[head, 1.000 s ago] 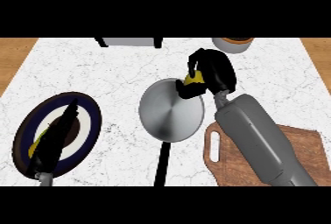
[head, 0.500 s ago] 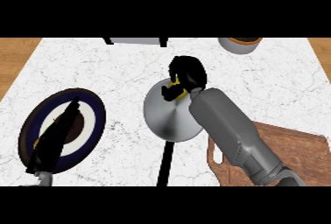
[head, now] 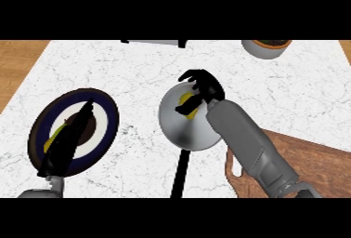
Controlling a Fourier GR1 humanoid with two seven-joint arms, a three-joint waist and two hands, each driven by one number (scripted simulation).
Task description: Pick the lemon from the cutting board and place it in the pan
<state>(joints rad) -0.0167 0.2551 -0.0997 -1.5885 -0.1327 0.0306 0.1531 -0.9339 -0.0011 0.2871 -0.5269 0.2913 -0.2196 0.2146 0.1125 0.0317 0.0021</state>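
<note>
My right hand point(head: 204, 89) hangs over the far half of the round steel pan point(head: 179, 132), its fingers opened and spread, letting go of the yellow lemon point(head: 186, 98), much of which shows in the pan beside the thumb. The pan's black handle point(head: 180, 173) runs toward me. The wooden cutting board point(head: 312, 155) lies at the lower right, partly under my right forearm, with nothing showing on its visible part. My left hand point(head: 68, 139) is open and seen edge-on, resting above the plate at the left.
A dark blue plate point(head: 103, 116) with a white ring lies at the left, a yellowish item point(head: 53, 138) showing on it. A bowl point(head: 266, 47) stands at the back right and a pale box point(head: 154, 42) at the back edge. Wood borders the marble counter.
My right hand has carried the lemon leftward from beside the pan's right rim to above the pan. The left hand has stayed over the plate.
</note>
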